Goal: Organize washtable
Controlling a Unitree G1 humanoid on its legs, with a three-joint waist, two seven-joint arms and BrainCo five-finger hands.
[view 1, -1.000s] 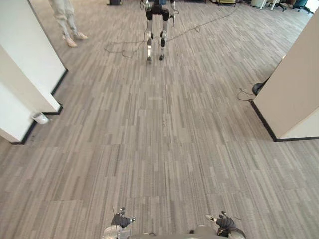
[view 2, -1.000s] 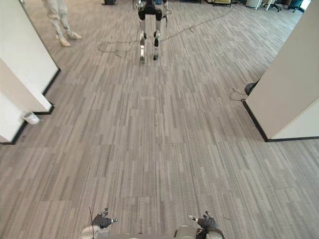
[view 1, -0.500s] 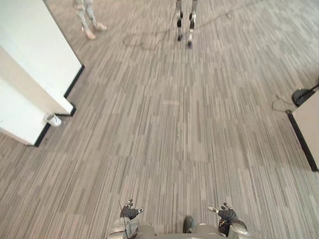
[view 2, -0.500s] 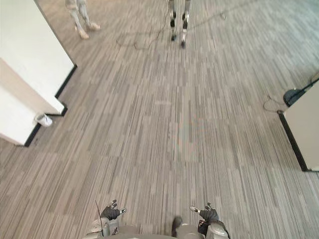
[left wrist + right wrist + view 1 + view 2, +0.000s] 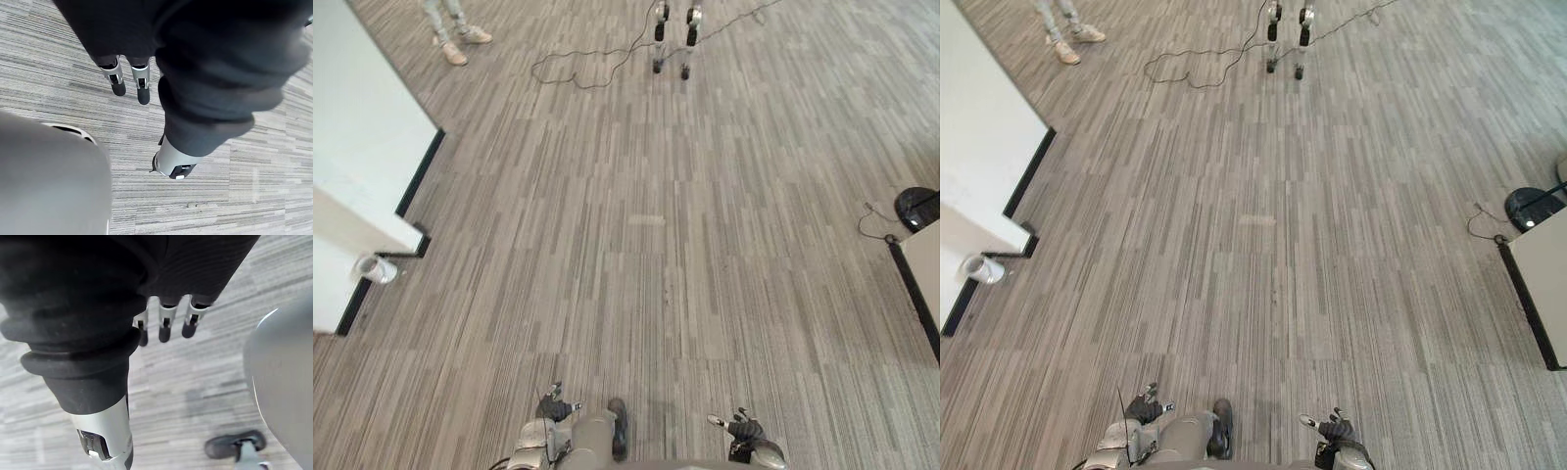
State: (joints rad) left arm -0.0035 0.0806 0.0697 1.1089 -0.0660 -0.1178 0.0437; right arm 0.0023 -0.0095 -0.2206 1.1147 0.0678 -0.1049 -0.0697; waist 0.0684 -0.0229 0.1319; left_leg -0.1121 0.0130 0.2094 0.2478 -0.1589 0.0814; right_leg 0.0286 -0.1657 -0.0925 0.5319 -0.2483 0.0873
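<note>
My left hand (image 5: 554,406) hangs low at the bottom edge of the eye views, over grey striped carpet. Its fingers (image 5: 117,81) are straight and relaxed in the left wrist view, the thumb (image 5: 173,164) is apart, and nothing lies between them. My right hand (image 5: 741,428) hangs the same way on the other side. The right wrist view has its fingers (image 5: 164,325) straight and its thumb (image 5: 105,440) free above the bare floor. Both hands are open and hold nothing.
A white partition (image 5: 352,176) stands at the left with a white cup (image 5: 377,268) lying at its base. Far ahead are another robot's legs (image 5: 674,29), a black cable (image 5: 578,73) and a person's legs (image 5: 450,34). A second partition (image 5: 925,264) and a black object (image 5: 915,206) are at the right.
The whole picture has shifted because the camera moved: the left partition and its cup now sit closer to the left edge. Both hands stay low and empty.
</note>
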